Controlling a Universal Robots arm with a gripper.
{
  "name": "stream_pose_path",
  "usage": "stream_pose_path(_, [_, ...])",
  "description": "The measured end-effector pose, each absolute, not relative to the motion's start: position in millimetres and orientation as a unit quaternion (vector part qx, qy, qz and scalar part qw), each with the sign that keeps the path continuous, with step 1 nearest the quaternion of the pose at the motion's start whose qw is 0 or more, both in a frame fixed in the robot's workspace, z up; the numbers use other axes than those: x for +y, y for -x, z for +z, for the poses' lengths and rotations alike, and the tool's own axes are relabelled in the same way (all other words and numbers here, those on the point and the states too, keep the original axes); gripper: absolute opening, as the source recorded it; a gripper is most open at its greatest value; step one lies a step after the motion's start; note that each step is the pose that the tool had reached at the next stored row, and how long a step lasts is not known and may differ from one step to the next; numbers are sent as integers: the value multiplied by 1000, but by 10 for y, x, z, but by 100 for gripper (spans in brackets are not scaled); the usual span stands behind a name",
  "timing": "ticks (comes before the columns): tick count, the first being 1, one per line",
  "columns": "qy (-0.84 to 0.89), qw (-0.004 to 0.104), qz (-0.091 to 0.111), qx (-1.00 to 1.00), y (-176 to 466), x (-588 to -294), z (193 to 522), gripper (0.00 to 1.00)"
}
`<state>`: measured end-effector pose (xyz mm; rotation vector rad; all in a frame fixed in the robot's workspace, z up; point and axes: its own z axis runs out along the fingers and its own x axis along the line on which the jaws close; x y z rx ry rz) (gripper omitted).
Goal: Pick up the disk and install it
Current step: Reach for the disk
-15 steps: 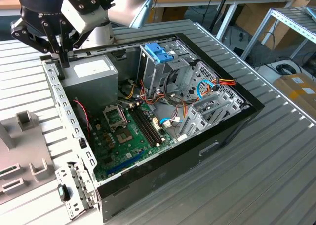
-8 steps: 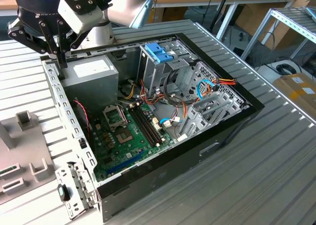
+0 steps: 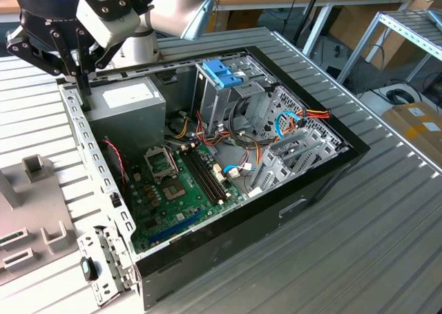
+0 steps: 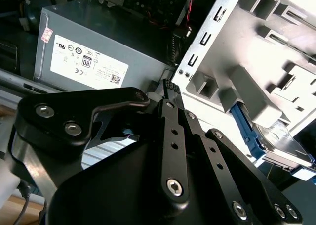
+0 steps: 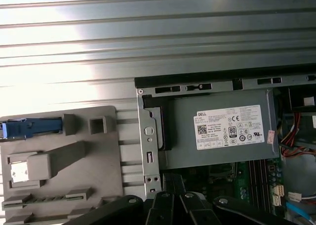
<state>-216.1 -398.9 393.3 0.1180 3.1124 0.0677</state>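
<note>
A: Where is the disk [image 4: 286, 143]?
B: One disk, in the grey fixture [image 5: 106, 175] just beside the case [image 3: 228, 238]. The second wrist view gives its silver face and blue frame. The first wrist view gives the blue edge.
A: And the hand [image 4: 169, 86]?
B: Fingers together, empty, over the case rim near the one grey box [image 5: 182, 136]. The exterior view adds one blue handle [image 3: 222, 72].

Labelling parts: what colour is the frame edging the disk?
Blue, the frame edging the silver disk; best in the second wrist view.
</note>
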Motion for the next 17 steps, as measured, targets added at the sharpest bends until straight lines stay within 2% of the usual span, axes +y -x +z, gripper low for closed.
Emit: stream_pose_path(17, [-38,13,22,999,2239,-3989,3933,11])
